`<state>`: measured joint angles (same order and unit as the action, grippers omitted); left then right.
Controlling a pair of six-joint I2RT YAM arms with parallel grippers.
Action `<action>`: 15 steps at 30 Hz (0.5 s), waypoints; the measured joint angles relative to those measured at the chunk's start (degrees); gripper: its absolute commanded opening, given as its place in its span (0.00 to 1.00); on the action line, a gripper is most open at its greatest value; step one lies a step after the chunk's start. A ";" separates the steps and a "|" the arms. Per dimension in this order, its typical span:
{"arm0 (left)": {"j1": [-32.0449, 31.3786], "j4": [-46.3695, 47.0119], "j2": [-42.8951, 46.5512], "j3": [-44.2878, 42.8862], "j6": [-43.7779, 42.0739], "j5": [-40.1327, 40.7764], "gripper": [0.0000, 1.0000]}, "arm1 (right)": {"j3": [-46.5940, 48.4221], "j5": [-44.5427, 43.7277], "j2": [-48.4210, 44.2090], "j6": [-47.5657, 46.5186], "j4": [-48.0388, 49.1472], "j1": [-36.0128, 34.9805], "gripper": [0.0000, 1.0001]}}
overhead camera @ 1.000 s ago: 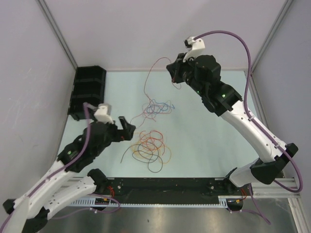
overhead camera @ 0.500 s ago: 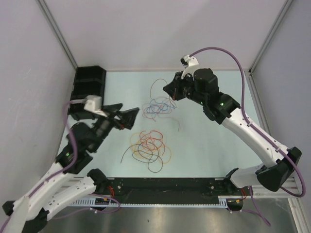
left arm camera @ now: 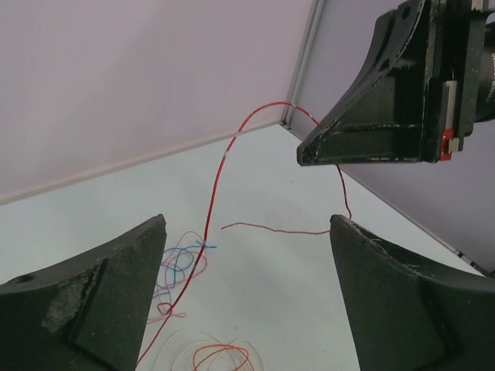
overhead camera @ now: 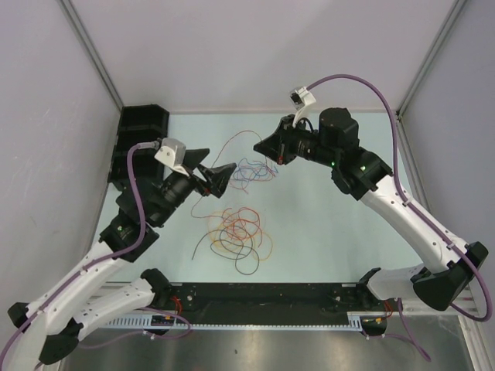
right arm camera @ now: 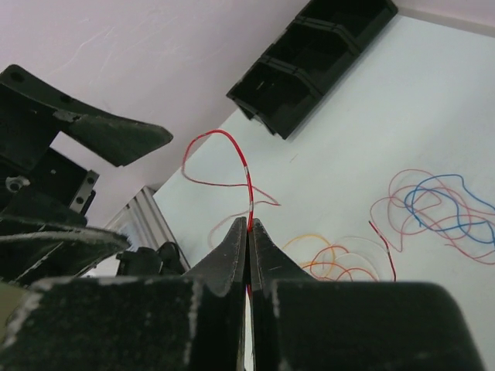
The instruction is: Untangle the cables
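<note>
The cables lie in two loose tangles on the pale table: a blue and pink one (overhead camera: 252, 170) at the middle back and an orange, red and black one (overhead camera: 236, 232) nearer the front. My right gripper (overhead camera: 259, 146) is shut on a red wire (right arm camera: 246, 166), which arcs up from its tips (right arm camera: 249, 226) and trails down to the table. In the left wrist view the red wire (left arm camera: 224, 158) curves across in front of my left gripper (left arm camera: 247, 224). My left gripper (overhead camera: 222, 160) is open and empty, raised above the table, facing the right gripper (left arm camera: 387, 100).
Black bins (overhead camera: 139, 147) stand at the back left, also in the right wrist view (right arm camera: 309, 54). Grey walls close the table on three sides. The blue tangle (left arm camera: 182, 263) and an orange loop (left arm camera: 220, 357) lie below my left gripper.
My left gripper has risen and swung right toward the right gripper. My right gripper has moved left and lower, still holding the red wire, whose loop now hangs between the two.
</note>
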<state>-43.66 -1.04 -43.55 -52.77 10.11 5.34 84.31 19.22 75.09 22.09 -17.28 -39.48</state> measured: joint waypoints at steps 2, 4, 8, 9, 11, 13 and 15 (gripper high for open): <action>0.00 1.40 -1.14 -0.20 -0.76 0.04 0.74 | 0.00 1.53 0.00 0.44 0.04 0.17 0.00; 0.00 2.86 -2.84 -0.20 -1.57 0.20 0.50 | 0.00 3.13 0.00 0.85 0.04 0.26 0.00; 0.00 5.40 -8.13 -0.81 -2.34 -0.15 0.22 | 0.00 5.33 0.00 1.49 0.04 0.35 0.00; 0.00 5.75 -10.10 -1.29 -2.54 -0.48 0.22 | 0.00 5.75 0.00 1.57 0.04 0.37 0.00; 0.00 6.10 -13.16 -1.90 -2.60 -1.18 0.21 | 0.00 6.58 -0.02 1.70 0.04 0.59 0.00; 0.00 6.08 -15.12 -2.08 -2.62 -1.73 0.08 | 0.00 7.21 -0.07 1.73 0.02 0.92 0.00; 0.00 6.10 -15.63 -2.10 -2.71 -2.25 0.00 | 0.00 7.96 -0.17 1.73 0.02 1.57 0.00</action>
<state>-43.66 5.06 -59.18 -54.87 7.40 3.09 84.31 27.18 74.91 23.81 -17.26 -37.91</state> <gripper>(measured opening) 0.101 0.011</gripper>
